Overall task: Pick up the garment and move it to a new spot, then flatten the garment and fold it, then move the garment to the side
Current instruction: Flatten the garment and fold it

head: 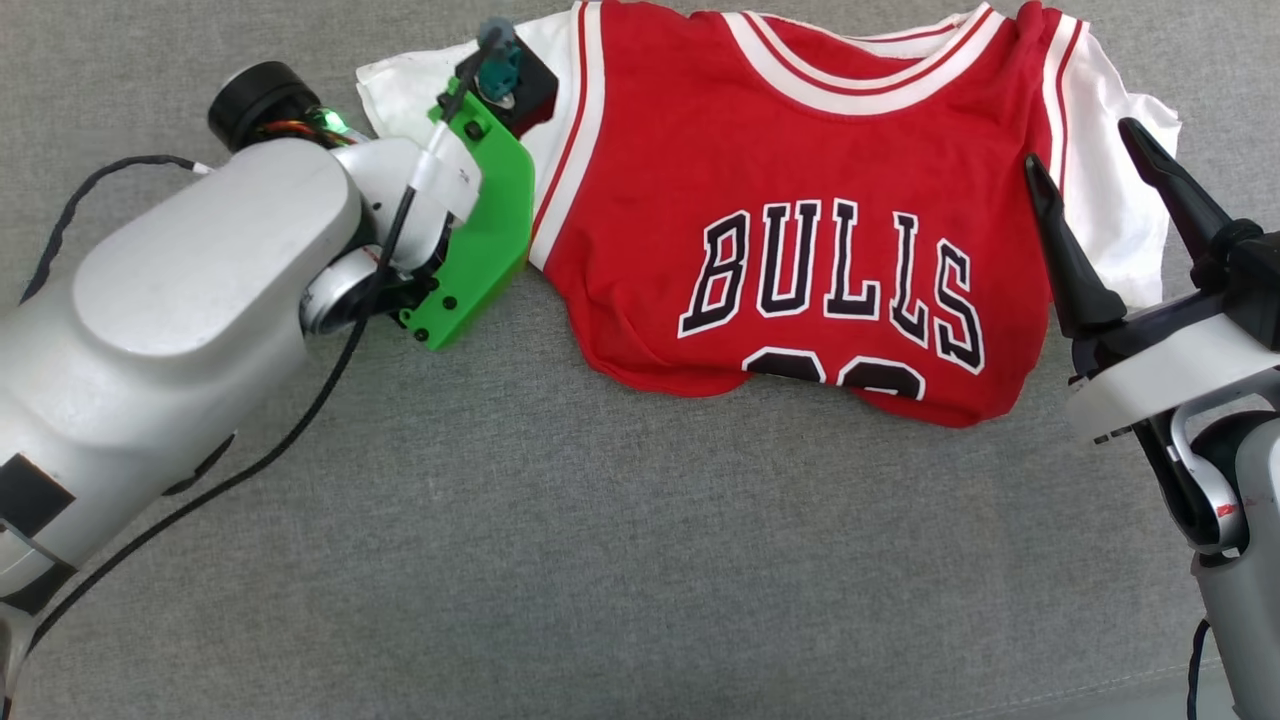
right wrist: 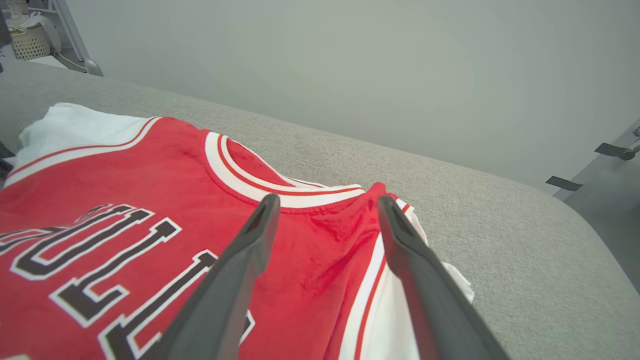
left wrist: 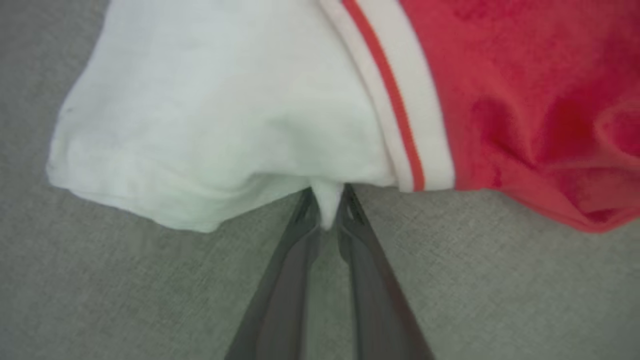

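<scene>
Garment [head: 780, 200] first: you have the red jersey lying face up on the grey upholstered surface [head: 600, 560]. Its collar is at the far side, the black, white-edged lettering is readable, and the lower edge is rolled under so only the tops of the number show. A white short sleeve sticks out at each side of it.

Your left jaws are nearly together and clamped on the garment. In the left wrist view the two dark fingers [left wrist: 285, 280] pinch a small peak of white cloth at the edge of the sleeve [left wrist: 215, 110], just beside the red-and-white striped trim [left wrist: 395, 100]. From the head camera the grip itself is hidden under the green bracket [head: 490, 230] on that wrist, which sits over the garment's sleeve on your left.

Your right jaws stand wide apart and hold nothing. They are over the garment's opposite side, one finger above the red shoulder and the other above the white sleeve, with the striped armhole trim [right wrist: 372, 280] running between them. The tips are well above the cloth, not touching it.

Beyond the garment's collar side is a pale wall [right wrist: 350, 75], and a woven basket [right wrist: 27, 42] stands well apart from the garment.
</scene>
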Robot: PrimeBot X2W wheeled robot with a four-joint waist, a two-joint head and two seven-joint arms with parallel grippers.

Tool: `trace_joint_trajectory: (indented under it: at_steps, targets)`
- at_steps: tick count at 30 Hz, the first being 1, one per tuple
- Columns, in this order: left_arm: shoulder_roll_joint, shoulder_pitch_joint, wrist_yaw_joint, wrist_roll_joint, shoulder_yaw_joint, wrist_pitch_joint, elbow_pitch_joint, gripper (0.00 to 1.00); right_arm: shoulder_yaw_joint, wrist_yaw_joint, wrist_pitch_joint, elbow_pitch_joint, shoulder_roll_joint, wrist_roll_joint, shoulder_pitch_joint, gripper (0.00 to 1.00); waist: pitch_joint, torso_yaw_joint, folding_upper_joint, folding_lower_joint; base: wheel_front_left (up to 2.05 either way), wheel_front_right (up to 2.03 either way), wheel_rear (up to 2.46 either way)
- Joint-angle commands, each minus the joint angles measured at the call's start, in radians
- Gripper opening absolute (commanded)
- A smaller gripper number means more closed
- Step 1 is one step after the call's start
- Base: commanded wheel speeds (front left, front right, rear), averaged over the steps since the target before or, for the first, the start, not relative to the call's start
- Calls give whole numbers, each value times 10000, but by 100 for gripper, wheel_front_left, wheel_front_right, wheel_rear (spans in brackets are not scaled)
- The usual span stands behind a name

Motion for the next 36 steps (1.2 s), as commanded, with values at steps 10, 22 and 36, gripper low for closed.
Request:
trace_joint_trajectory:
  at_steps: [10,22,36]
  targets:
    - [386,1190,-28,838,-287,-1601,-912,0,-365,-7,25,384,-330,103,553,100,-1493,1027,65,-1,0,0,0]
    - [1688,3571,-29,795,-287,-2016,-1637,0,-278,-7,642,265,-542,475,1351,100,-2171,1493,65,-1,0,0,0]
    - [1470,3870,-29,-449,125,-3749,-804,100,-614,-7,1217,102,-723,739,1970,100,-2927,1880,65,-1,0,0,0]
